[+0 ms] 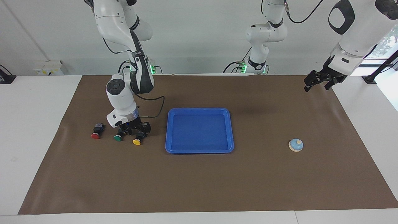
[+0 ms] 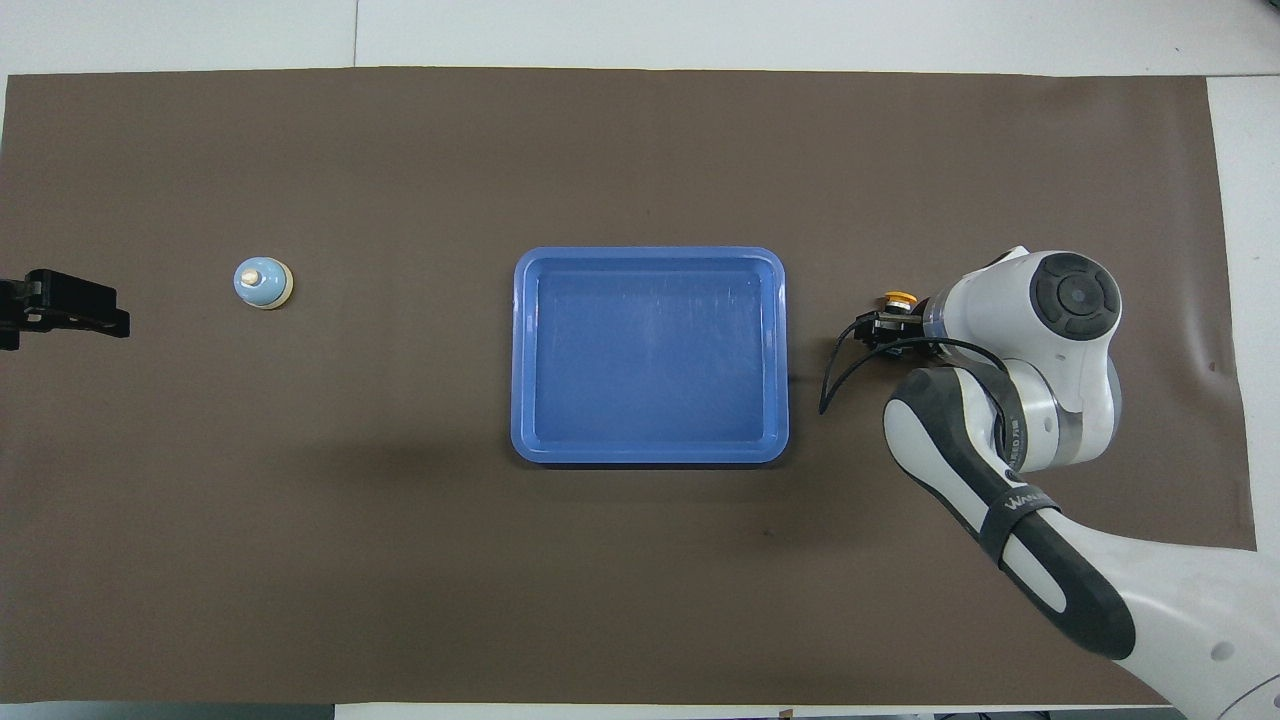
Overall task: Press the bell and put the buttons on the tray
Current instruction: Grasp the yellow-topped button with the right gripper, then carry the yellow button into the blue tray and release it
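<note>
Left tool (image 1: 321, 81) waits high over the counter (image 1: 199, 186) edge at its arm's end, fingers apart, holding nothing. Right tool (image 1: 134, 130) is down among the buttons; its grip I cannot tell. Red (image 1: 97, 131), green (image 1: 118, 137) and yellow (image 1: 137, 140) buttons lie beside the tray (image 1: 199, 151); the bell (image 1: 295, 145) sits farther out toward the left arm's end

blue tray (image 1: 199, 151), light-blue bell (image 1: 295, 145), red (image 1: 95, 135), green (image 1: 118, 138), yellow caps (image 1: 136, 142).
</note>
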